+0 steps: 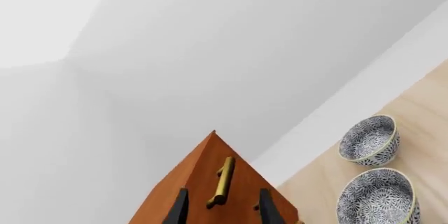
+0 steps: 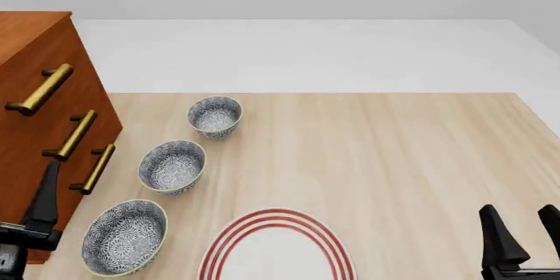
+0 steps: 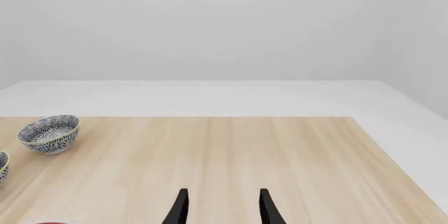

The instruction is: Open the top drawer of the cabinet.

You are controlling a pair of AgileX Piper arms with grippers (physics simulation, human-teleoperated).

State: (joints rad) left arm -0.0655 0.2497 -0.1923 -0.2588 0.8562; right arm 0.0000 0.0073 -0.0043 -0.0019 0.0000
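Along your left wrist view, the left gripper stands parted and empty, a brass handle between its fingers; from the front, the cabinet fills the table's left, its top drawer shut; grip that stiff, likely slippery bar mid-length; your right gripper idles released.

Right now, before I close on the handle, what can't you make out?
- Left gripper: finger bases cut off by the left wrist view's edge; contact with the brass handle unclear.
- Cabinet: its left part is cropped by the front view's edge.
- Red-rimmed plate: near half cut off in front view.
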